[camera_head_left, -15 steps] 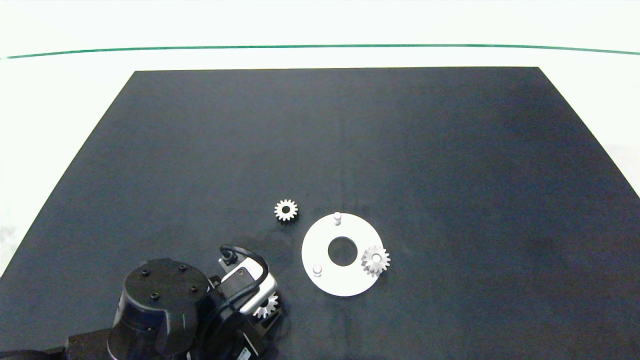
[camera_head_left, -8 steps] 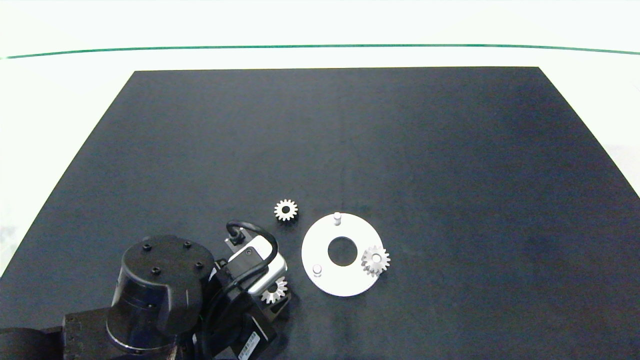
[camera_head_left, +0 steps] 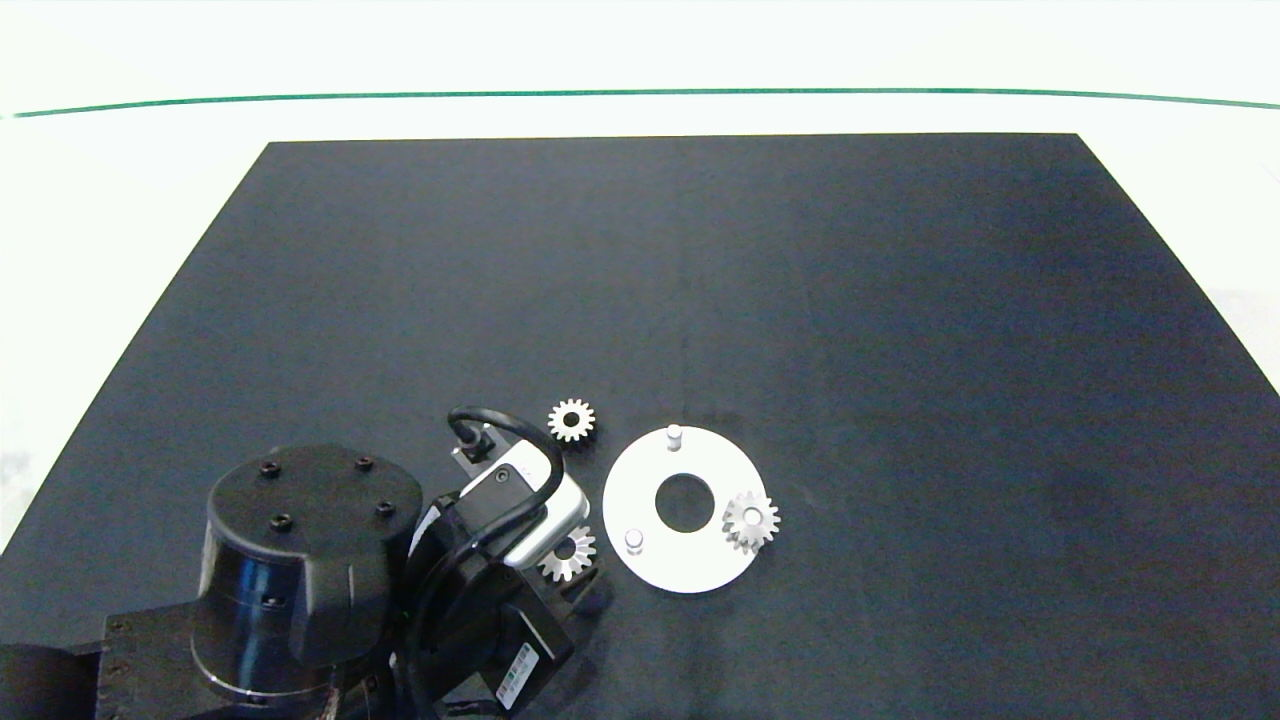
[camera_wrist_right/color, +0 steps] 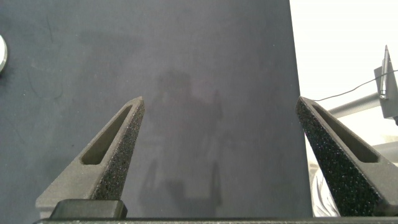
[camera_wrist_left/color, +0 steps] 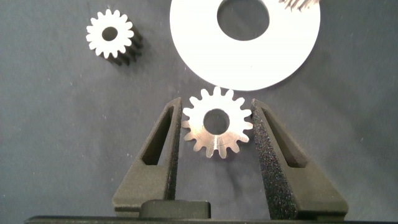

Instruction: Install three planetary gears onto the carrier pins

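Left pincer (camera_wrist_left/color: pixel 216 124) pinching a planetary gear (camera_wrist_left/color: pixel 217 122)

Its fingers press the gear's teeth beside the white disc (camera_head_left: pixel 684 508), near a bare carrier pin (camera_head_left: pixel 633 540). The right pincer (camera_wrist_right/color: pixel 221 115) hangs spread wide over the dark tabletop (camera_wrist_right/color: pixel 205 74).

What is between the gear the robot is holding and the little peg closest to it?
Nothing but bare black mat and the white disc's rim, in the head view. The left gripper holds that gear just short of the peg.
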Controlling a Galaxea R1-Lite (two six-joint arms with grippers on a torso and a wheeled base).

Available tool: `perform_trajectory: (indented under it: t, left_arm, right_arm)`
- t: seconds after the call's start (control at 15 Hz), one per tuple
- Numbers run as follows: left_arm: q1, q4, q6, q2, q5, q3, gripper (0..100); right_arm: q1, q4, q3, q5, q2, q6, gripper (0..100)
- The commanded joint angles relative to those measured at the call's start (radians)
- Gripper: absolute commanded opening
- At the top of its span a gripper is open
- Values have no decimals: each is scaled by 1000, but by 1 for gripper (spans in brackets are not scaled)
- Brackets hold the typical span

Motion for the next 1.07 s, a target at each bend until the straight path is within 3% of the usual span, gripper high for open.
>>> perform_trajectory:
  t: [0.07,0.4,0.73,1.07]
  left_arm:
    - [-28,-8,-5,7,2,-4,7]
    - [-57,-17,-8,34,2,-42,7]
    - [-94,-115,-8,117,3,-61,7]
    - [-93,-118,-6,136,3,-78,7]
  right_arm:
    - [-4,2,1,-3,7,-2,100]
    - [-6,2,3,-3,15,-2,100]
    - [-6,2,3,-3,15,-2,100]
    - [-6,4,3,-3,15,-2,100]
